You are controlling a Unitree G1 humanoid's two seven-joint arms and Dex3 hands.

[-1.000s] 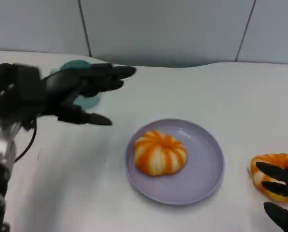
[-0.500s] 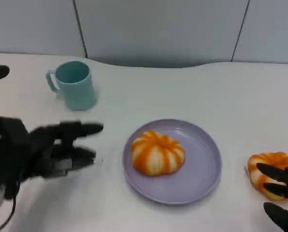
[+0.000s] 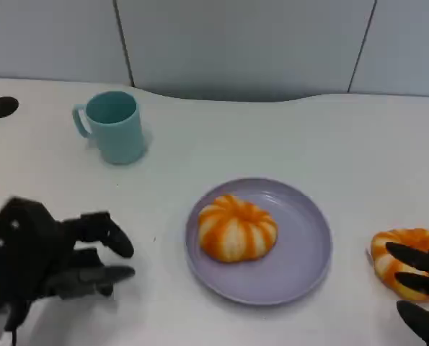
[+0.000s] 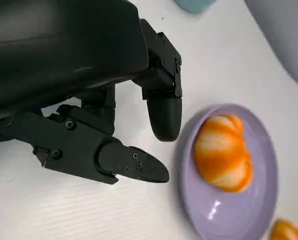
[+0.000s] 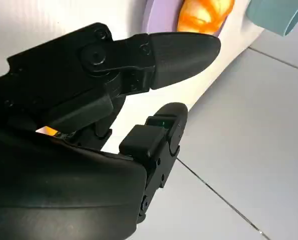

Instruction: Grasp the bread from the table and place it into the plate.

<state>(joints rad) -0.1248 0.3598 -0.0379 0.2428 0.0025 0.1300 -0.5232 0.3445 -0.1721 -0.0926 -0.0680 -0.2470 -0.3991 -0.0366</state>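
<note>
On the white table (image 3: 272, 137) stands a lilac plate (image 3: 304, 249), and one orange-and-white striped bread (image 3: 237, 228) already lies in it, a little toward the robot's left part of the plate. A second bread (image 3: 398, 252) of the same kind lies on the table, to the right of the plate and apart from its rim. The right hand (image 3: 419, 288) is at the lower right corner of the head view, its dark fingers (image 3: 409, 254) lie over the near side of this second bread, but I cannot tell if they already grip it or only touch it. The left hand (image 3: 45, 256) is low over the table at the left, well apart from the plate; its fingers are nearly closed and it holds nothing. In the left wrist view the plate and its bread are just beyond the fingertips. A teal cup (image 3: 115, 127) stands upright far at the left, its handle turned to the left
</note>
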